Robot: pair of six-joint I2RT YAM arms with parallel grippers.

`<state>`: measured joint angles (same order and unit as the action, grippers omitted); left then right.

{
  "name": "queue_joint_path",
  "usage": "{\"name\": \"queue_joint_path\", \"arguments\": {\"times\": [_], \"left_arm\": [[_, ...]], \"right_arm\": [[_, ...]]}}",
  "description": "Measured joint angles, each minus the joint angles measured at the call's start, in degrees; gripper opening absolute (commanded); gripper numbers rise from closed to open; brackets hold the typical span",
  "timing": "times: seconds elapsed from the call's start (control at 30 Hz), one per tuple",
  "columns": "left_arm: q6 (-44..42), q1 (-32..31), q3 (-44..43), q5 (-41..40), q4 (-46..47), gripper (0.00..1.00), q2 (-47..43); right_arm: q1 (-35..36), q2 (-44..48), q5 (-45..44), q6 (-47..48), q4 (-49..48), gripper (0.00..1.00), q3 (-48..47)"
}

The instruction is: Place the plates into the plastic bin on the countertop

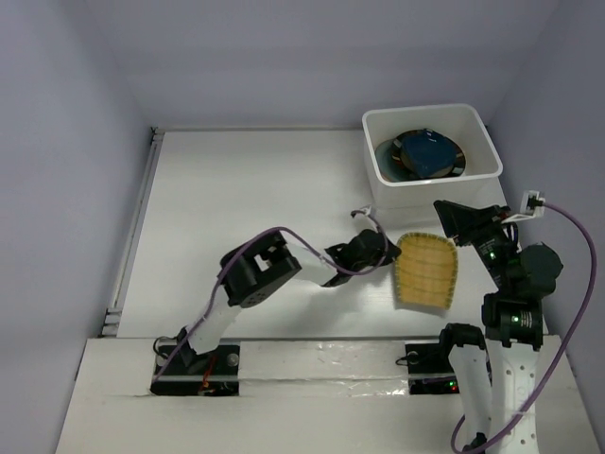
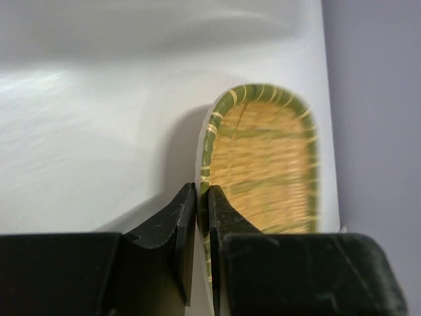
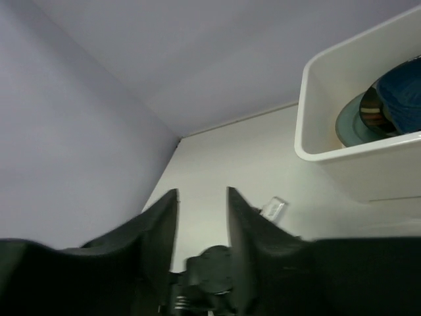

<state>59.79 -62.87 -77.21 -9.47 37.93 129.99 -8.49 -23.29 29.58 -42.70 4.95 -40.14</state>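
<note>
A tan woven bamboo plate (image 1: 425, 270) with a green rim lies in front of the plastic bin (image 1: 430, 112) on the white countertop (image 1: 246, 199). My left gripper (image 1: 392, 257) is shut on that plate's left rim. In the left wrist view the jaws (image 2: 202, 197) pinch the rim of the woven plate (image 2: 266, 158), one finger inside and one outside. The bin holds a dark blue plate (image 1: 430, 153) on top of a grey-teal plate (image 1: 389, 156). My right gripper (image 1: 446, 216) hovers open and empty just in front of the bin. The right wrist view shows it (image 3: 202, 194) with the bin (image 3: 316, 99) at its right.
A metal rail (image 1: 132, 236) runs along the countertop's left edge. Lavender-grey walls close in the left, back and right sides. A purple cable with a white connector (image 1: 534, 200) loops beside the right arm. A small white tag (image 3: 273, 209) shows near the left arm.
</note>
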Motion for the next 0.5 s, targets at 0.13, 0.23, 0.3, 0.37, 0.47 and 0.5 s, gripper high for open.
{"name": "queue_joint_path", "arguments": {"times": [0.13,0.23,0.3,0.37,0.47,0.5], "left_arm": [[-2.3,1.0,19.3,0.0,4.1,0.00,-14.1],[-3.0,3.0,31.3,0.7,7.9,0.00,-22.6],[-3.0,5.3,38.4,1.3,10.0,0.00,-27.6],[-3.0,7.9,43.6,2.0,10.4,0.00,-32.2],[-3.3,12.3,49.9,2.7,10.3,0.00,-40.7],[-3.5,13.6,51.3,3.1,10.2,0.00,-43.5]], "right_arm": [[0.1,0.1,0.9,2.0,0.9,0.02,1.6],[0.4,0.1,1.7,2.4,1.1,0.00,5.1],[0.9,-0.1,2.0,2.4,1.0,0.11,8.1],[2.2,-0.4,1.9,2.1,1.0,0.33,11.4],[5.9,-2.4,0.8,1.5,0.2,0.70,16.2],[7.9,-3.7,-0.3,1.2,-0.8,0.79,17.8]]}}
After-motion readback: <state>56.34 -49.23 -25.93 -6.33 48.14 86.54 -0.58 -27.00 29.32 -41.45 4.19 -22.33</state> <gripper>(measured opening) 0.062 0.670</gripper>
